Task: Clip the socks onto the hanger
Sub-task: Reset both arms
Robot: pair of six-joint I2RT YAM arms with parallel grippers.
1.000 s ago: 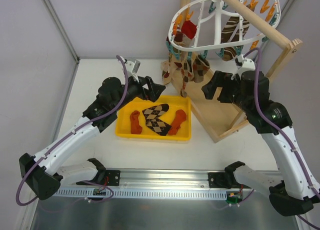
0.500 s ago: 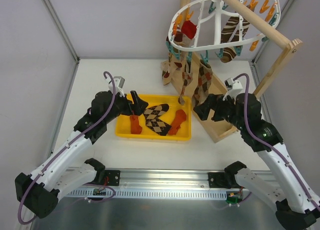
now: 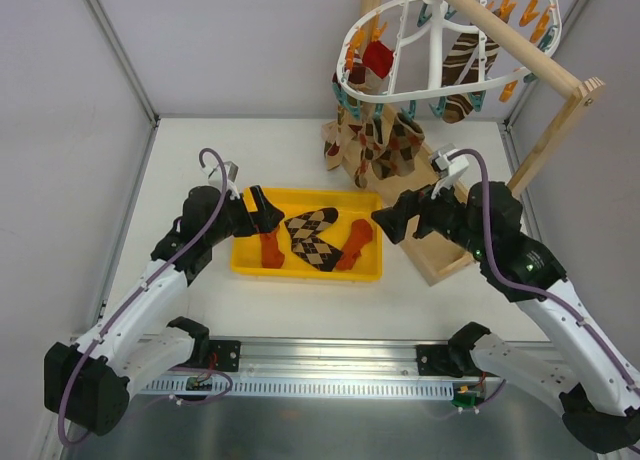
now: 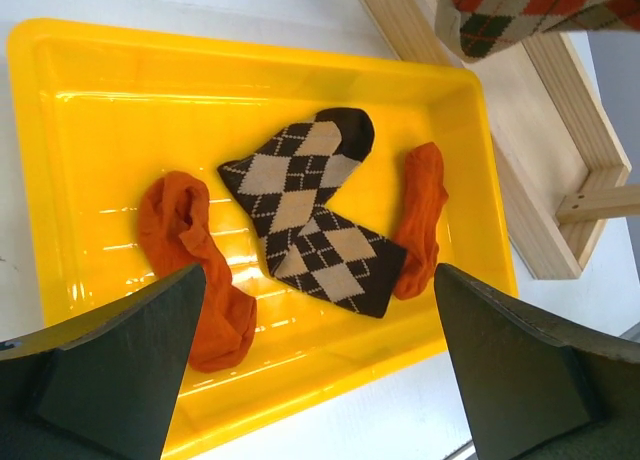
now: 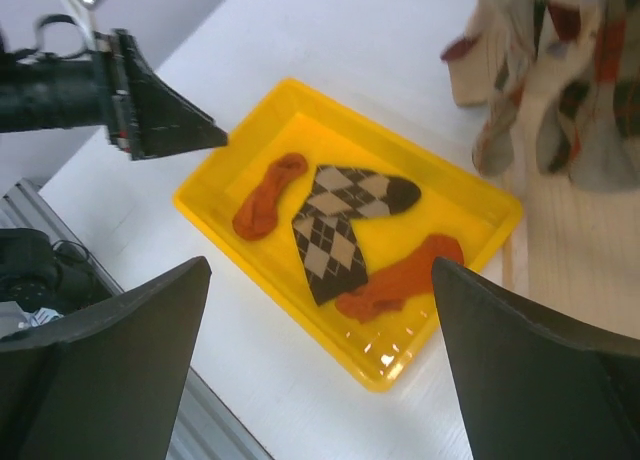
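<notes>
One brown-and-beige argyle sock [image 3: 312, 238] and two orange socks [image 3: 270, 246] [image 3: 355, 244] lie loose in a yellow tray [image 3: 305, 273]. The white oval hanger [image 3: 395, 96] hangs at the back right with several argyle socks [image 3: 385, 145] and a red one [image 3: 378, 58] clipped on. My left gripper [image 3: 262, 208] is open and empty above the tray's left end. Its wrist view [image 4: 315, 280] looks down on the socks [image 4: 300, 180]. My right gripper [image 3: 385, 223] is open and empty above the tray's right end. Its wrist view [image 5: 320, 270] shows the socks [image 5: 335, 235].
A wooden rod-and-frame stand [image 3: 510, 40] carries the hanger; its base board [image 3: 440, 245] lies right of the tray. White walls close in the table at the left and back. A metal rail runs along the near edge.
Both arms have come away from the hanger toward the tray. The left gripper moved left and lower; the right gripper moved left to the tray's right end.
</notes>
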